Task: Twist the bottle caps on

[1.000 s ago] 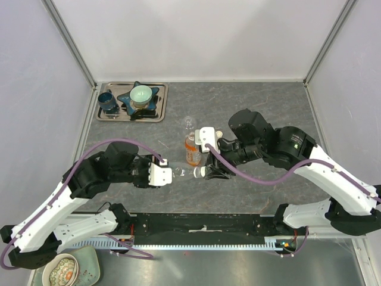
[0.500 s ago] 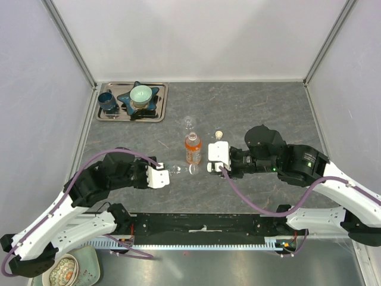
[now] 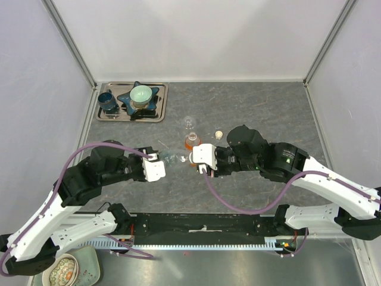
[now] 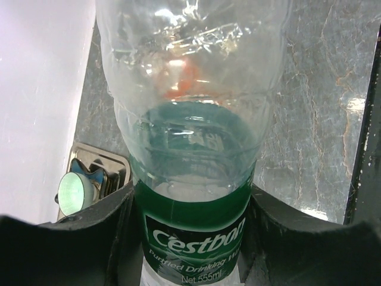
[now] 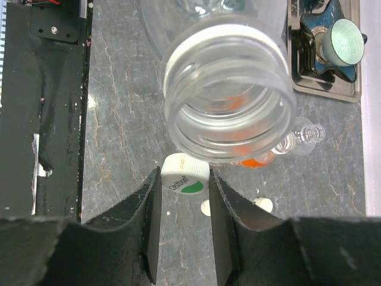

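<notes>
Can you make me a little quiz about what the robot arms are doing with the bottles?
1. True or false: the left gripper is holding the green-label bottle.
2. How does the orange bottle stand? A) upright B) lying on its side C) upside down
3. Fill in the blank: the right gripper pinches a small white ____ just below the open mouth of the green-label bottle.
Key: 1 true; 2 A; 3 cap.
</notes>
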Robot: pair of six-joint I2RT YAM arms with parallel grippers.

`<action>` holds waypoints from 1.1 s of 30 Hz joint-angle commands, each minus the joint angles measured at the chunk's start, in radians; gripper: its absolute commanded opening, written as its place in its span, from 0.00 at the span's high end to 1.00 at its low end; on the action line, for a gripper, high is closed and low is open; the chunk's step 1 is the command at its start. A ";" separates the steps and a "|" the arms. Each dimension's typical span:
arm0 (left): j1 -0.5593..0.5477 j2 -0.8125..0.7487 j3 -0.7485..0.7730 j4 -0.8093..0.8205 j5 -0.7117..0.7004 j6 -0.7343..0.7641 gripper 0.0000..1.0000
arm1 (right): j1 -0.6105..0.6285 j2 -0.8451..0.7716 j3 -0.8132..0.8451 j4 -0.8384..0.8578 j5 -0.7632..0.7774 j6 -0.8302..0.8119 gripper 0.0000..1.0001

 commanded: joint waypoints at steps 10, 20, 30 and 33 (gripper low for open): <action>0.001 -0.026 -0.060 -0.021 0.039 -0.010 0.81 | 0.021 0.001 0.112 0.040 -0.013 0.025 0.74; 0.003 -0.006 -0.054 -0.009 -0.006 -0.007 0.79 | 0.043 0.032 0.155 -0.007 -0.036 0.037 0.71; 0.003 -0.013 -0.074 0.008 -0.058 0.013 0.80 | 0.051 -0.005 0.203 -0.061 0.004 0.054 0.71; 0.006 -0.013 -0.077 0.008 -0.059 0.022 0.80 | 0.051 -0.025 0.212 -0.060 0.002 0.060 0.71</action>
